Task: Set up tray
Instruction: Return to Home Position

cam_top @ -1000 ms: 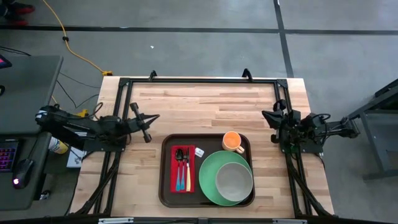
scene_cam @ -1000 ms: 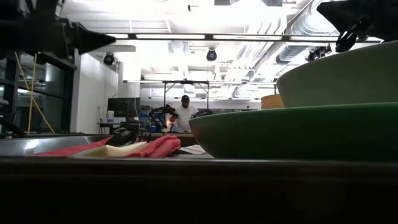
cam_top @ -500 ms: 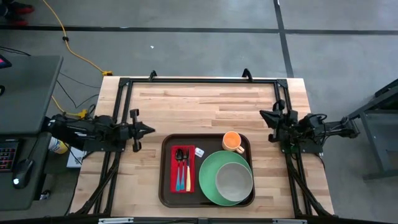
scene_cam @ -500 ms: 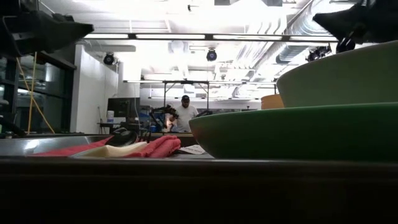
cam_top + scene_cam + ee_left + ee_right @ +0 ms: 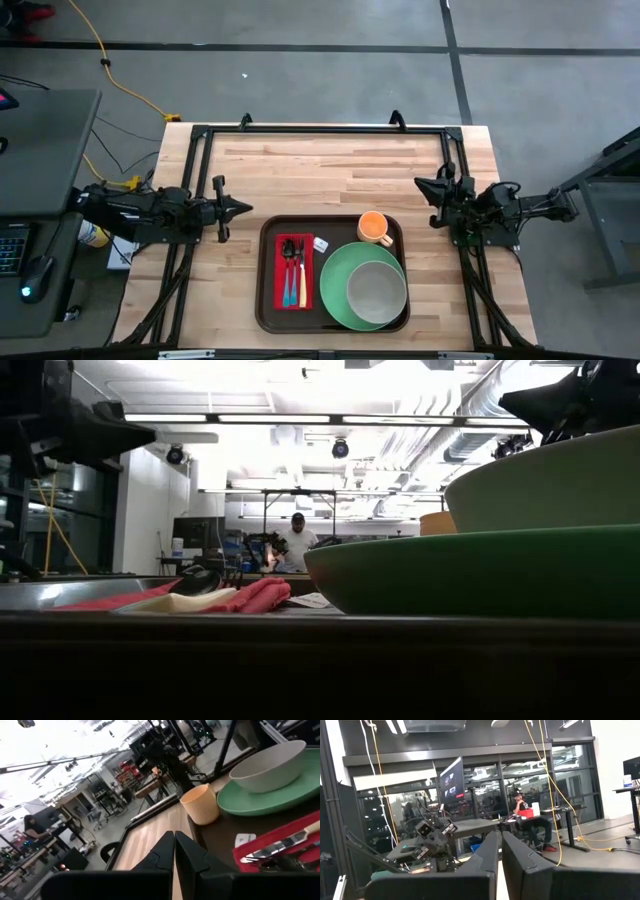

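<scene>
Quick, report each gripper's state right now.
Left gripper: closed, empty, over the table left of the tray.
Right gripper: closed, empty, right of the tray.

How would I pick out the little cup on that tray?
In the high view, find the dark brown tray on the wooden table. The cup stands in its upper right corner, beside the green plate. It alone is orange, smaller than the pale bowl.

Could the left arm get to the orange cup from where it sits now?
Probably yes: the left tool waits beside the tray, and nothing tall stands between it and the orange cup.
</scene>
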